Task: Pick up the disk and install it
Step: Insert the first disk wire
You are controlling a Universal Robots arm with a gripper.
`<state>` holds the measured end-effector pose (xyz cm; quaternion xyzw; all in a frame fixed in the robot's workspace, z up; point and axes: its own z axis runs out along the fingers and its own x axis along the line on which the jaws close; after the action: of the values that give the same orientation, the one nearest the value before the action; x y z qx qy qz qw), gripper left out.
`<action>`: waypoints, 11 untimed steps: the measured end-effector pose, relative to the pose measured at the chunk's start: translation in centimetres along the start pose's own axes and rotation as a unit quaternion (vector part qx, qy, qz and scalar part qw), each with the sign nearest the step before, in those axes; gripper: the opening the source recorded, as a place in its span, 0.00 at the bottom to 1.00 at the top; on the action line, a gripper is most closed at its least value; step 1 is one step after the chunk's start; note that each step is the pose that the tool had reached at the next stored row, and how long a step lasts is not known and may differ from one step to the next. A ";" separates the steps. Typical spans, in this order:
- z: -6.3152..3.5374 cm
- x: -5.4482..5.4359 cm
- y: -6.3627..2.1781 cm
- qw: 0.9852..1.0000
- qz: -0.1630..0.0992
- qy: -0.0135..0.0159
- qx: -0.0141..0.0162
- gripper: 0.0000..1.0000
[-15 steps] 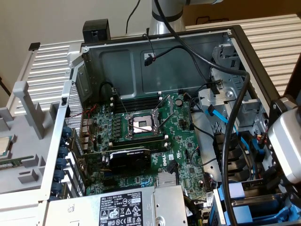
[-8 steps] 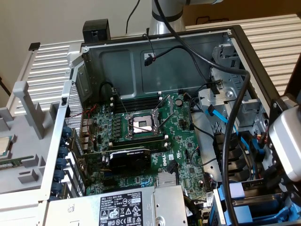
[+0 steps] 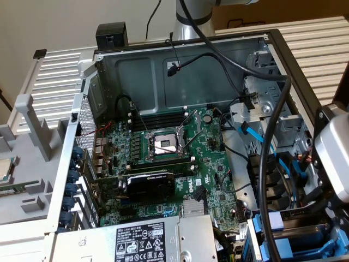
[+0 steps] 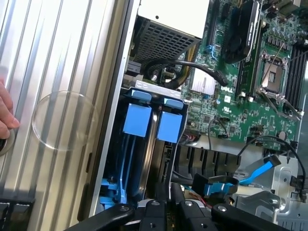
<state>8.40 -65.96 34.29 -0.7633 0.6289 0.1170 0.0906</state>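
Risk: if the disk (image 4: 138, 120) tilts, its blue rails could catch on the drive bay (image 4: 109, 190) wall and jam. The black cable (image 4: 192, 65) lies close by.
Disk: on edge inside the drive bay, directly ahead of the tool (image 4: 166, 208).
Tool: nearly closed, apparently empty, just above the disk's near end.

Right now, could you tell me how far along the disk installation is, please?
Looks done: the disk, blue rails on, is already down in the drive bay at the case's edge. In hand: the claw hangs right over it, close. Left: I cannot see whether the disk is pushed fully home, so seating is unconfirmed.
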 end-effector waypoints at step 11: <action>-0.38 -0.9 -0.07 1.000 0.001 0.005 -0.002 0.17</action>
<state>8.33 -65.22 34.91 -0.7637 0.6296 0.1139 0.0858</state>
